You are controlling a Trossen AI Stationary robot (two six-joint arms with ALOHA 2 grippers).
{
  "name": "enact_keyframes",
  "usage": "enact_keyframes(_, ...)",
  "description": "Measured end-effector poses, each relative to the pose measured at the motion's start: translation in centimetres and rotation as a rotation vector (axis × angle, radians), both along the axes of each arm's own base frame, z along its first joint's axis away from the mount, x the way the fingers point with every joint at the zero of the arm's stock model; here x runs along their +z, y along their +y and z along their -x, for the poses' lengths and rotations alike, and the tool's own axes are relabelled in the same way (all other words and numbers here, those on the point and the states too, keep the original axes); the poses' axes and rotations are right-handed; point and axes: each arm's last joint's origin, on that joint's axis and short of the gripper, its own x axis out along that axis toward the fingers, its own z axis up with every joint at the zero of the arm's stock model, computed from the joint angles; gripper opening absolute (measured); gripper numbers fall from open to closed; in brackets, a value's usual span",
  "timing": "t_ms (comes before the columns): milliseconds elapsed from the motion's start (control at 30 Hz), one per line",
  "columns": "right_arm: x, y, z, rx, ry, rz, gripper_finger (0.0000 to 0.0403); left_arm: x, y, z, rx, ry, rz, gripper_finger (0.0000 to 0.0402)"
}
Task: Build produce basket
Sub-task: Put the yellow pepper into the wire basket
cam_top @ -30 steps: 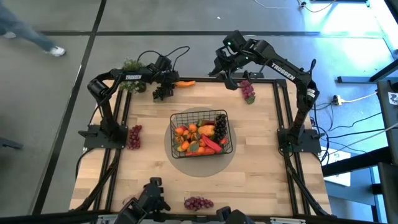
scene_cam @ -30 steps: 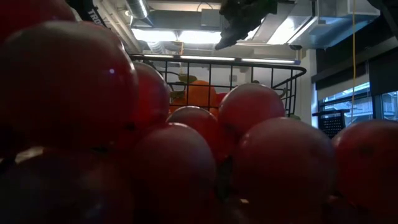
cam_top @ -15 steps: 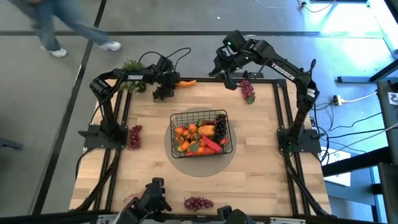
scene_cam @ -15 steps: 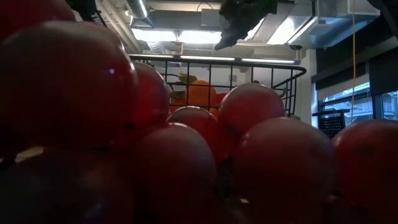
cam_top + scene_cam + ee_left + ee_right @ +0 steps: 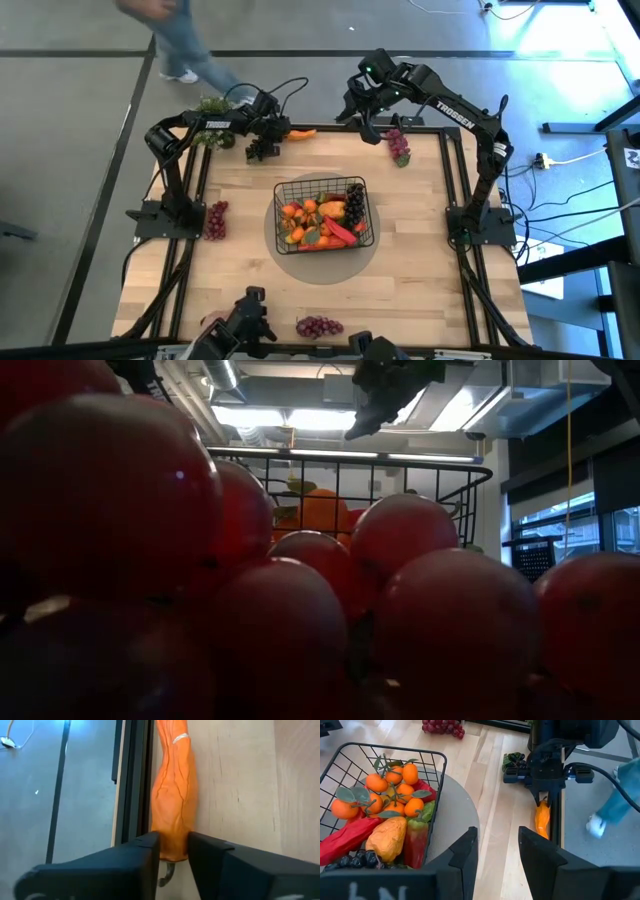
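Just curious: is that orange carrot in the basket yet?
Out. The carrot lies at the table's far edge, the left gripper's fingers closed around its end.

A person in blue jeans (image 5: 185, 40) and white shoes is walking on the grey floor (image 5: 80, 110) past the far left corner of the wooden table (image 5: 240, 260). A leafy green plant (image 5: 212, 106) is sitting at that corner. A round grey mat (image 5: 290, 262) is lying in the middle of the table. Black cables (image 5: 560, 215) are lying on the floor to the right.
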Motion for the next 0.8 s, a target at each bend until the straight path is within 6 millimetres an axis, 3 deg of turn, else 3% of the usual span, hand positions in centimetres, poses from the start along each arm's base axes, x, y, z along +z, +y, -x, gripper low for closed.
enact_keyframes(367, 0.0, 0.0, 0.0, 0.000, 0.000, 0.000, 0.0129, 0.0, -0.4, -0.5, 0.019, 0.041, -0.027, 0.0006)
enact_keyframes(600, 0.0, 0.0, 0.0, 0.000, 0.000, 0.000, 0.0129, -0.1, -1.4, -0.9, 0.016, 0.097, -0.019, 0.0001)
enact_keyframes(800, 0.0, 0.0, 0.0, 0.000, 0.003, -0.002, 0.0129, 1.4, -2.4, -1.0, 0.010, 0.113, -0.022, 0.0000)
